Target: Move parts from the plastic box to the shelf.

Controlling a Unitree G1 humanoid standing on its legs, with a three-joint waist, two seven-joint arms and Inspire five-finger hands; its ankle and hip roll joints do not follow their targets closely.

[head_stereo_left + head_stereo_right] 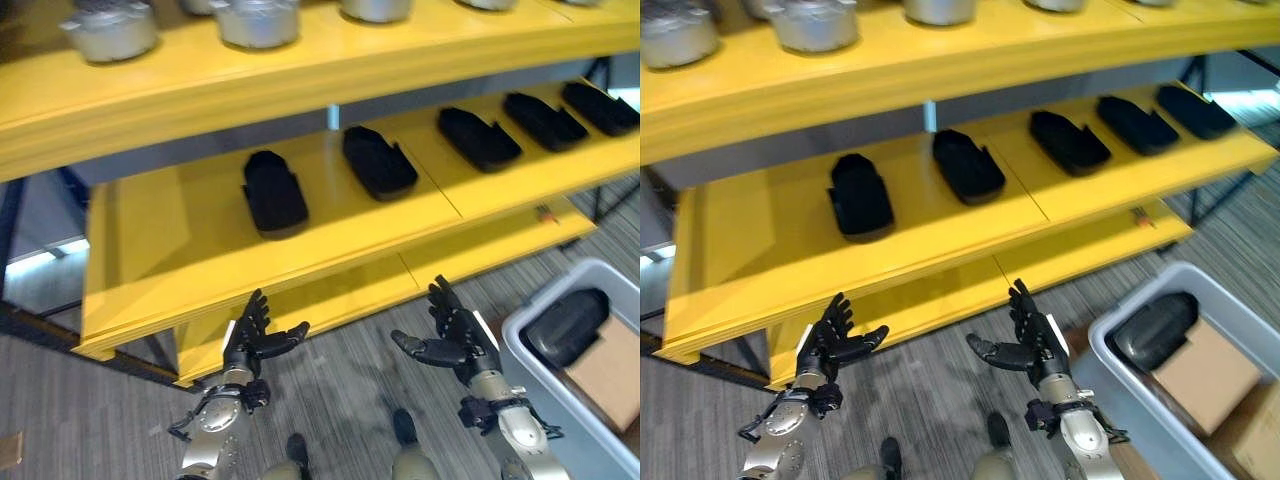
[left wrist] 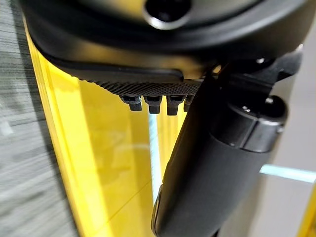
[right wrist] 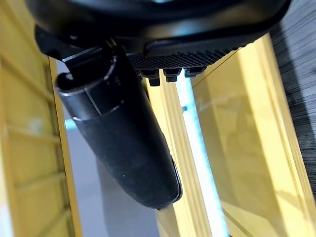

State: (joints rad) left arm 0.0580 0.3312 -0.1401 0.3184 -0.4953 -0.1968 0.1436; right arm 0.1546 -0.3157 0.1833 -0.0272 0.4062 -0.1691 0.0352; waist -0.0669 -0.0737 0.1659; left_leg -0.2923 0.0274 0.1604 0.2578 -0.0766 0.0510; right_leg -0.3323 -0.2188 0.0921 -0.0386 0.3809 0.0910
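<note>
- Nearest the robot: left hand (image 1: pixel 250 338) and right hand (image 1: pixel 455 340), fingers spread, holding nothing, raised above grey floor (image 1: pixel 340 390).
- At right: plastic box (image 1: pixel 545 395) containing a black part (image 1: pixel 566 325) and cardboard (image 1: pixel 610 372).
- Beyond: yellow shelf (image 1: pixel 180 250) bearing five black parts (image 1: pixel 273 192); metal pots (image 1: pixel 110 30) on the tier above.

I see yellow shelf (image 1: pixel 770 270) across frame, five black parts (image 1: pixel 860 197) in row on middle level. Left robot hand (image 1: pixel 827 345) lower left, right robot hand (image 1: pixel 1028 345) lower centre, both empty, fingers spread. Grey plastic box (image 1: pixel 1120 385) lower right holds dark part (image 1: pixel 1155 332).
</note>
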